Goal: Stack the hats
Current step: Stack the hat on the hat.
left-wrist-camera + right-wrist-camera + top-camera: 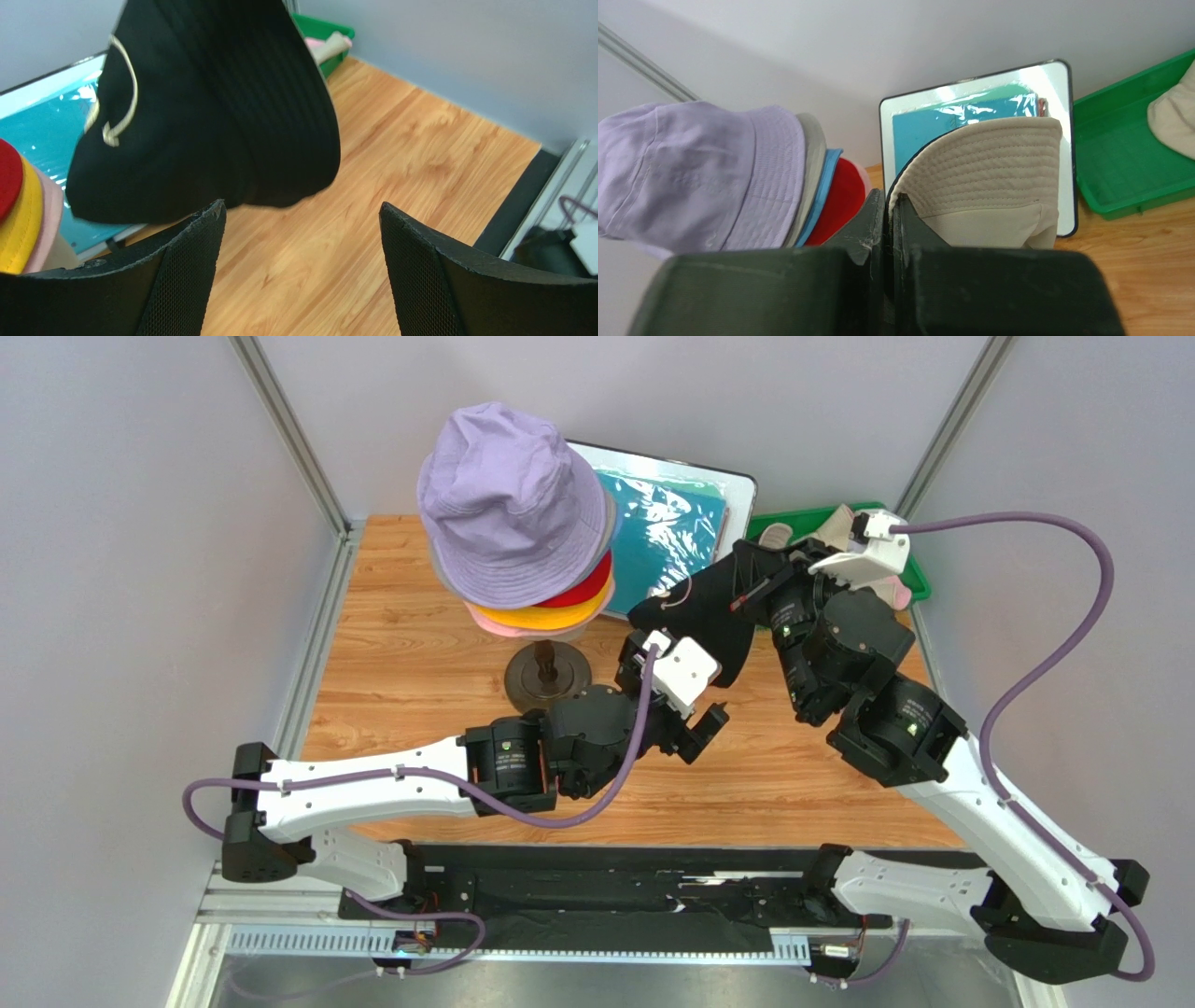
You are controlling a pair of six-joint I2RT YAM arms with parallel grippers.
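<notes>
A stack of hats sits on the mannequin head, with the lavender hat [512,497] on top and the red [582,592], orange-yellow [554,620] and pink [491,623] brims below it. The right wrist view also shows a blue brim [821,189] in the stack. My right gripper [889,199] is shut on the brim of the black hat [709,609], whose inside is beige [990,168]. It holds the hat up just right of the stack. My left gripper [300,206] is open and empty just below the hanging black hat [210,105].
The mannequin's dark round base [547,676] stands on the wooden table. A teal sheet in a white frame [666,518] leans at the back. A green tray [800,518] at the back right holds a beige hat [1172,119]. Grey walls enclose the table.
</notes>
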